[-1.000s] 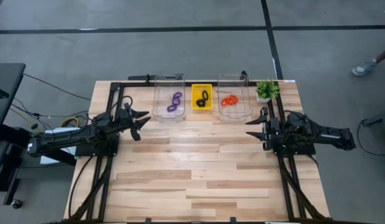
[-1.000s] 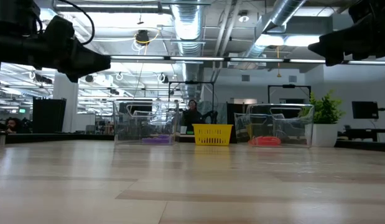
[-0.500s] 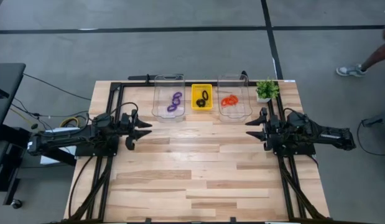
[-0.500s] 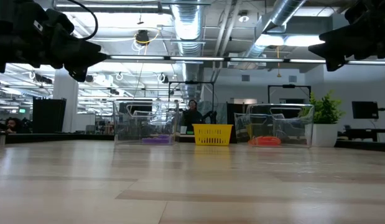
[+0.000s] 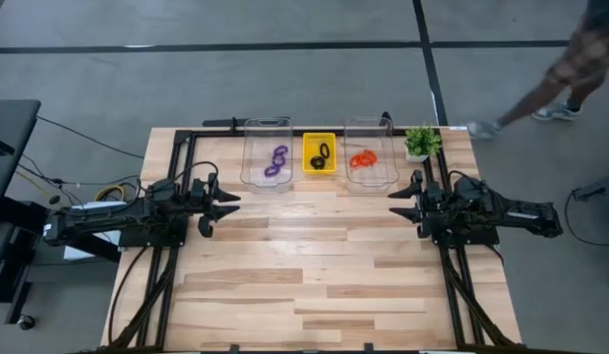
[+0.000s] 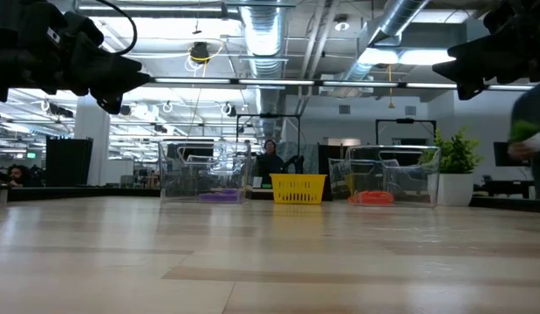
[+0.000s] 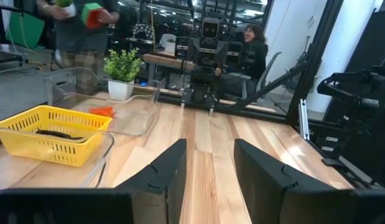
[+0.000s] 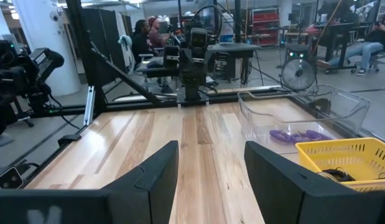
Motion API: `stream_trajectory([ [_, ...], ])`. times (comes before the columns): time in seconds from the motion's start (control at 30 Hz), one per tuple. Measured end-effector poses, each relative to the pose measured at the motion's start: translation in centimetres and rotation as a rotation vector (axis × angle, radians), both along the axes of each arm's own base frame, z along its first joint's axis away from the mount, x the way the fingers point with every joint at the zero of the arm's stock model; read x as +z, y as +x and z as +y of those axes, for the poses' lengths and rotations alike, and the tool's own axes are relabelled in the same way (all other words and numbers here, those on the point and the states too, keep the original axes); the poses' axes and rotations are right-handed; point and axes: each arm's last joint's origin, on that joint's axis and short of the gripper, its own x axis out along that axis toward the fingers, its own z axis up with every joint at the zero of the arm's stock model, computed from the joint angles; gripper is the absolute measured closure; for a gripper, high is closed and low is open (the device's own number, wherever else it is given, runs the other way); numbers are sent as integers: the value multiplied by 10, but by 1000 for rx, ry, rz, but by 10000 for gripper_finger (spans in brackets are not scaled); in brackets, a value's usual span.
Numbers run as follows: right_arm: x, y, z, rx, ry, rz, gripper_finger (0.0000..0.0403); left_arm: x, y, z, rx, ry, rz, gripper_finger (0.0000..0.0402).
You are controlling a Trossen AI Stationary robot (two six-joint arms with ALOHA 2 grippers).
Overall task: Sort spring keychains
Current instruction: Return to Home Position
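Wooden table (image 6: 270, 253) filling foreground. Left arm (image 6: 64, 57) hanging top left, right arm (image 6: 501, 44) hanging top right, both above table. Along far edge: clear bin (image 6: 193, 170) holding purple spring keychains (image 6: 219, 197); yellow tray (image 6: 297, 188) sitting in middle; second clear bin (image 6: 400, 170) holding orange-red spring keychains (image 6: 372, 198); potted plant (image 6: 459, 155) standing just beside it. Blurred person (image 6: 531, 144) showing at right edge.

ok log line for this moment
left gripper open, left edge | right gripper open, right edge | purple spring keychains in left clear bin

Pale wood table (image 5: 314, 285), clear plastic bins (image 5: 268, 122)
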Motion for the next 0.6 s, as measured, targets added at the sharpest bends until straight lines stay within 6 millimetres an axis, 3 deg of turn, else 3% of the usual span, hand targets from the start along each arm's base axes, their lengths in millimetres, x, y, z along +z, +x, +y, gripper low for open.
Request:
stream_trajectory([
  [0.6,0,0,0,0,0,0,226,0,1,-10,-89,1,-4,271],
])
